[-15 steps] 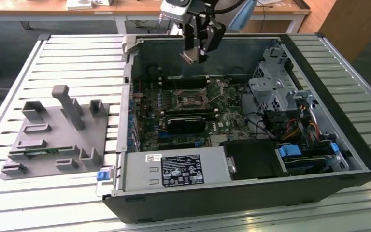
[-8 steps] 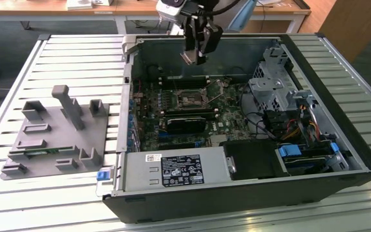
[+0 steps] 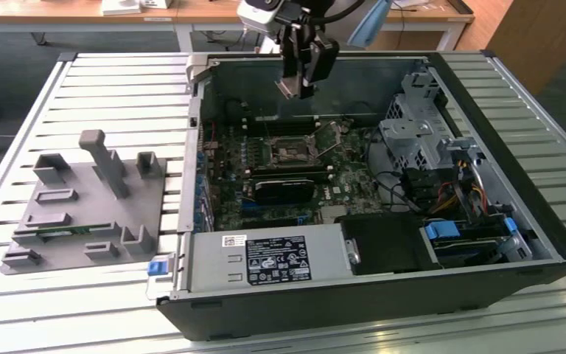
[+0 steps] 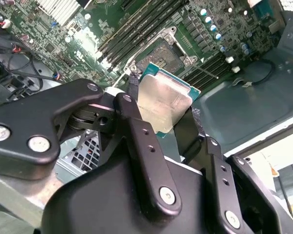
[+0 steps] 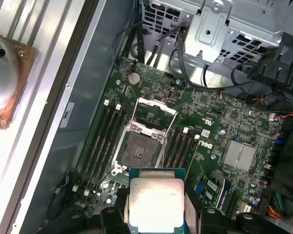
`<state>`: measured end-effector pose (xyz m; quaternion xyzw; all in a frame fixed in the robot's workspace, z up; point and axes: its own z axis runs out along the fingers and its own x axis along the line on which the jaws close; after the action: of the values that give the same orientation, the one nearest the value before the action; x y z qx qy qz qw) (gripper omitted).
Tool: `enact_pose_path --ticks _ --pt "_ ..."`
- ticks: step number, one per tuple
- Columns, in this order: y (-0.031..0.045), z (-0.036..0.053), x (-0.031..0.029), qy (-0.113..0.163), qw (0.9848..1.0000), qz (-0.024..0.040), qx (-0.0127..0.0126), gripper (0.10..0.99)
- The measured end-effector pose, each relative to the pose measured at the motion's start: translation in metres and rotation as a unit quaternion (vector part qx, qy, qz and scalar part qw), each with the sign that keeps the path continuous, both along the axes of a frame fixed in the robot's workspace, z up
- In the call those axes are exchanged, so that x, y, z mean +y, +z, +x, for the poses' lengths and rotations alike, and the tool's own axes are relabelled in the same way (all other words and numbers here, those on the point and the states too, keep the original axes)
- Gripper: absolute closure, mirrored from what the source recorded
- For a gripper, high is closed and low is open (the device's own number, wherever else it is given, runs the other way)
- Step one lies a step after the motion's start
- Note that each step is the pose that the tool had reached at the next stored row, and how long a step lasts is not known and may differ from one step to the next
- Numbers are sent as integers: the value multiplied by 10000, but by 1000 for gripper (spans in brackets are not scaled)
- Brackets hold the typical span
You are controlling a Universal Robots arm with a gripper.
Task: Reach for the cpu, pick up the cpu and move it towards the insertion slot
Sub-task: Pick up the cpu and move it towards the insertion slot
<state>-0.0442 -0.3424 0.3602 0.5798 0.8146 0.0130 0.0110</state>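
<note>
Cpu [image 5: 155, 204] clamped edge-on between my gripper [image 4: 162, 114] fingers (silver plate showing), held in air above the motherboard [image 5: 219, 117], insertion slot [image 5: 140, 146] at about 12 o'clock from it in the first wrist view.

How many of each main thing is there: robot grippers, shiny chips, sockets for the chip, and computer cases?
Gripper: 1
Cpu, held between the jaws: 1
Insertion slot, open and bare: 1
Computer case: 1
Total: 4
</note>
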Motion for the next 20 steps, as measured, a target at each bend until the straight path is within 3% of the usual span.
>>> enact_pose_path --ticks 3,7,11,17,20 --pt "-3 0 0 245 9997 1 -1 545" --pt "-6 0 0 610 9981 1 0 545" --pt "-10 0 0 969 9953 0 0 545" --pt "-12 0 0 1468 9892 1 0 545" --pt "-12 0 0 1475 9891 1 0 545"
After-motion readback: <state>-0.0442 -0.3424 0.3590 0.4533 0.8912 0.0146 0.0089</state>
